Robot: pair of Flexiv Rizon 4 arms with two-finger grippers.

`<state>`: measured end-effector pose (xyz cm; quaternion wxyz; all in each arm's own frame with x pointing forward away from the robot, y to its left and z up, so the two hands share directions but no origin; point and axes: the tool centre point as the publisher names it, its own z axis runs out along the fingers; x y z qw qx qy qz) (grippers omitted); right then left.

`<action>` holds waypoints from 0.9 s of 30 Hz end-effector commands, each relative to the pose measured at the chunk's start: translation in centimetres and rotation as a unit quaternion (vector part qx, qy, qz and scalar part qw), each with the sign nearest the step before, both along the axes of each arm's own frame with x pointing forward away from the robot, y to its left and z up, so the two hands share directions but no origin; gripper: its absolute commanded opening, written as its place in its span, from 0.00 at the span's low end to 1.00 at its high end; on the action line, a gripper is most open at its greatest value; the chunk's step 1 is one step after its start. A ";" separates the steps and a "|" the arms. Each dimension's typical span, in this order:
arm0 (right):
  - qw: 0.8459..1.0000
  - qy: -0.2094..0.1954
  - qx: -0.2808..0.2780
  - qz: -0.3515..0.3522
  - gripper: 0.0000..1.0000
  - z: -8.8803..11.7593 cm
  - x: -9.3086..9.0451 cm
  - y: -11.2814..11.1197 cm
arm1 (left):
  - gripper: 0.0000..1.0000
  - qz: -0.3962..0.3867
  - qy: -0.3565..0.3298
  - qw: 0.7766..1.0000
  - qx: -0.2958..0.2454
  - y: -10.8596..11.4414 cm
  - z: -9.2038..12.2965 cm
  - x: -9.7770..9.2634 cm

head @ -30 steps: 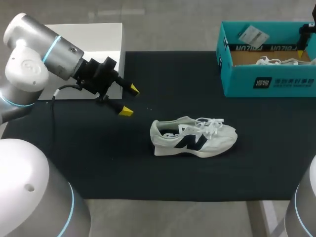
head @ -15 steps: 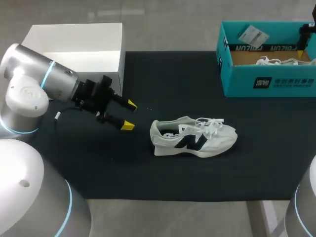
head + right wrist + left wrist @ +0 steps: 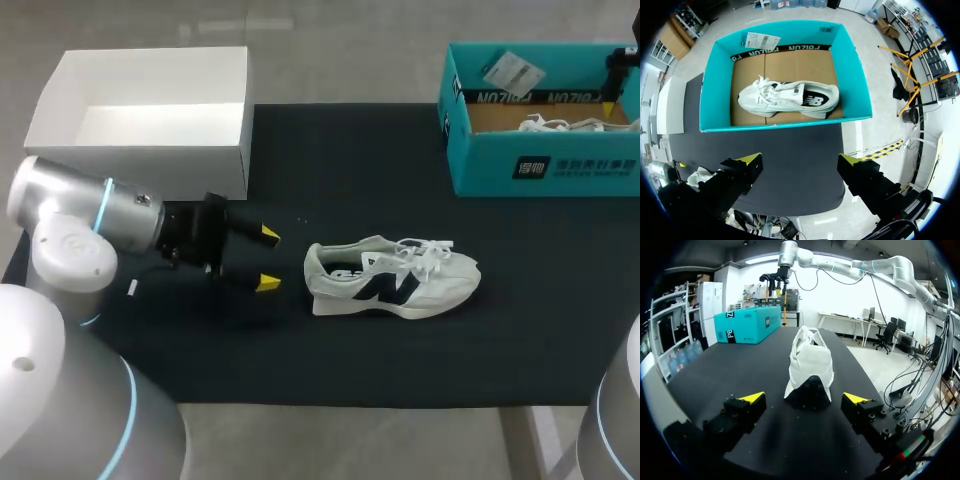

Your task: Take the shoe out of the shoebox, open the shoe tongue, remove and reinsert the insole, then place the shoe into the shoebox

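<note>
My left end effector (image 3: 805,398) sits low over a black surface (image 3: 710,375), its two yellow-tipped fingers (image 3: 752,397) spread wide with nothing held. Just ahead, in line with the gap between them, a white shoe (image 3: 810,360) stands upright on the surface, its dark-patched heel towards me and its toe pointing away. Neither finger touches it. Farther ahead and off to one side of the shoe stands a teal shoebox (image 3: 747,324). My right end effector (image 3: 776,281) hangs above the box, fingers pointing down.
</note>
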<state>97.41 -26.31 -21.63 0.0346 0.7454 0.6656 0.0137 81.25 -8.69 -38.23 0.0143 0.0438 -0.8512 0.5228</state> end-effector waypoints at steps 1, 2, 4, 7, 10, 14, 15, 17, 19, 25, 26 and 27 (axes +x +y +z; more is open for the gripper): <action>1.000 -0.001 0.000 0.000 1.00 0.0 -0.1 0.0 | 1.00 0.003 -0.001 1.000 -0.004 -0.9 -1.1 0.3; 1.000 -0.001 0.000 0.000 1.00 0.0 -0.1 0.0 | 1.00 0.004 -0.001 1.000 -0.004 -1.1 -1.3 0.4; 1.000 -0.001 0.000 0.000 1.00 0.0 -0.1 0.0 | 1.00 0.005 -0.007 1.000 -0.003 -1.6 -1.7 0.6; 1.000 -0.001 0.000 0.000 1.00 0.0 -0.1 0.0 | 1.00 0.007 -0.010 1.000 -0.003 -2.4 -2.2 0.9; 1.000 -0.001 0.000 0.000 1.00 0.0 -0.1 0.0 | 1.00 0.004 -0.014 1.000 -0.007 -3.2 -2.4 1.1; 1.000 -0.001 0.000 0.000 1.00 0.0 -0.1 0.0 | 1.00 -0.011 -0.005 1.000 -0.013 -4.1 -2.9 1.1; 1.000 -0.001 0.000 0.000 1.00 0.0 -0.1 0.0 | 1.00 -0.014 -0.002 1.000 -0.013 -4.3 -3.1 1.0; 1.000 -0.001 0.000 0.000 1.00 0.0 -0.1 0.0 | 1.00 -0.018 0.000 1.000 -0.013 -4.5 -3.3 0.9; 1.000 -0.001 0.000 0.000 1.00 0.0 -0.1 0.0 | 1.00 -0.020 0.002 1.000 -0.013 -4.7 -3.6 0.8; 1.000 -0.001 0.000 0.000 1.00 0.0 -0.1 0.0 | 1.00 -0.024 0.008 1.000 -0.014 -5.5 -4.1 0.2; 1.000 -0.001 0.000 0.000 1.00 0.0 -0.1 0.0 | 1.00 -0.025 0.008 1.000 -0.013 -5.6 -4.1 0.2; 1.000 -0.001 0.000 0.000 1.00 0.0 -0.1 0.0 | 1.00 -0.025 0.009 1.000 -0.013 -5.7 -4.2 0.1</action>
